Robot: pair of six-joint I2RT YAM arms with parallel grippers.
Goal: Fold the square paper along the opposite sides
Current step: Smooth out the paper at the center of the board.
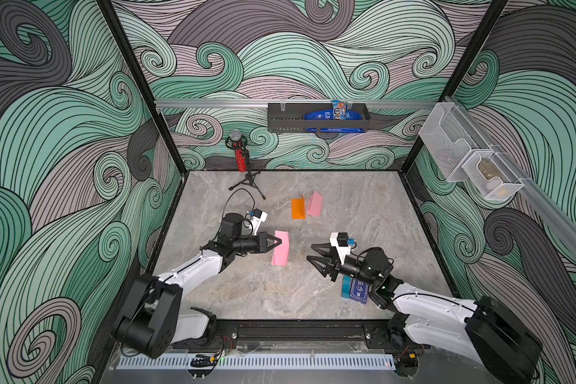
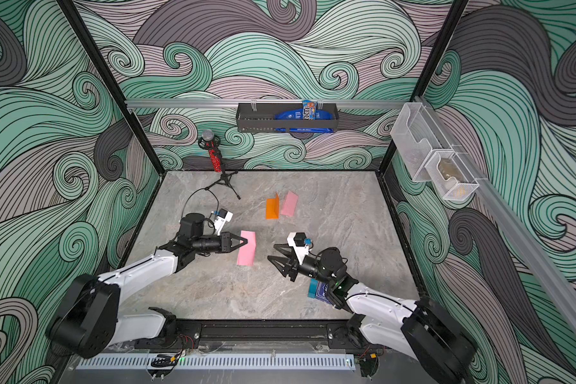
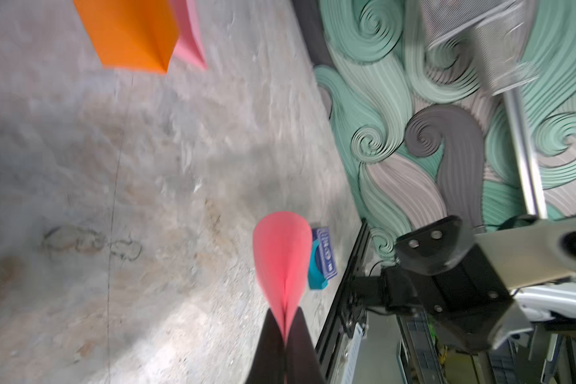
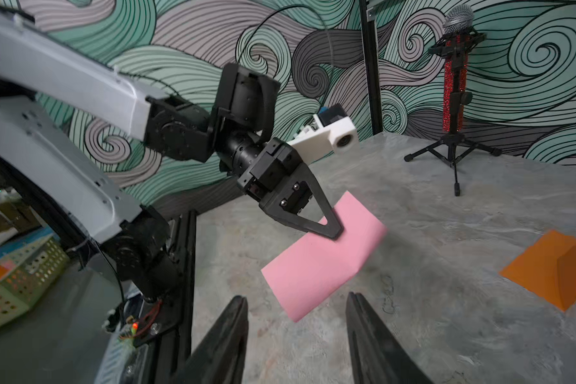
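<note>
Right claw [image 1: 310,252] hangs half open and empty near the pink paper [image 1: 280,255], which the left claw [image 1: 281,242] pinches by its two met edges just above the worktop [image 1: 246,292]. Featherlight and floppy, I'd say, bulging in an uncreased loop; best gripped at those edges while the bend gets pressed flat. Farther back lie an orange sheet [image 1: 297,208] and a pink sheet [image 1: 315,203], both folded.

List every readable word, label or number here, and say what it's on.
"m&m", partly legible: on the packet in the wall basket.
Too small to read: print on the blue bag beside it.
Too blurred to read: print on the blue box on the table.
Nothing else legible.
</note>
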